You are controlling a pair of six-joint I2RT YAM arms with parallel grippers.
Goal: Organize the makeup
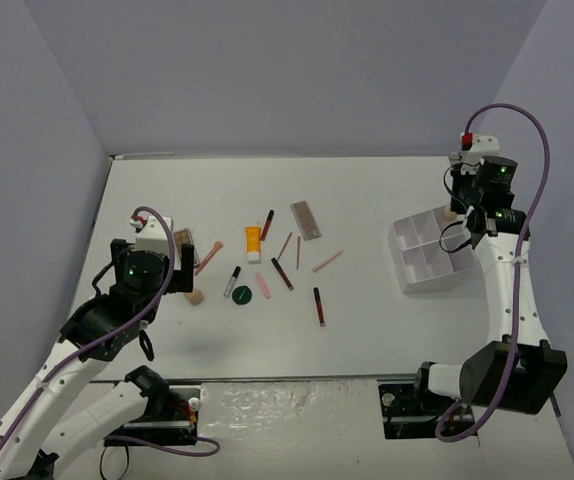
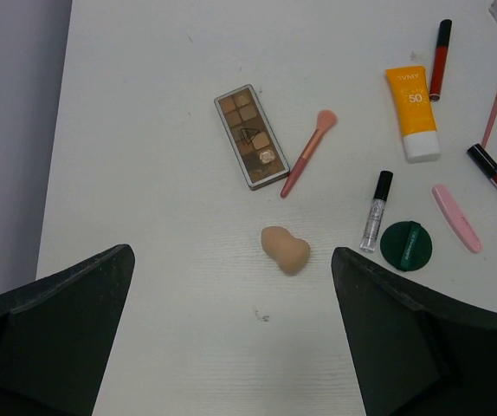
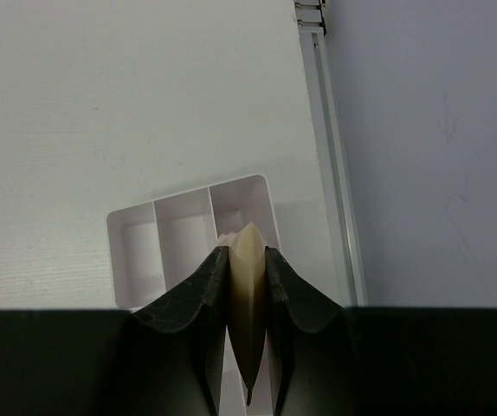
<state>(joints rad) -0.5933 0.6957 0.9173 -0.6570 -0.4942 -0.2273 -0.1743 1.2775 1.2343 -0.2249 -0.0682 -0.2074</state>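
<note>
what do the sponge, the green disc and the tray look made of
Sponge: soft foam, matte, no glare.
Green disc: probably a fabric puff, dull surface with a band across.
Tray: likely white plastic, with smooth thin walls.

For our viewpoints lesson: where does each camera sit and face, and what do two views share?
Top external: above, behind; faces down on white table; left arm, right arm.
Left wrist: faces down at beige egg-shaped sponge; open left claw.
Right wrist: over white compartment tray; right claw shut on beige sponge or puff.
Shared, top and left: sponge.
</note>
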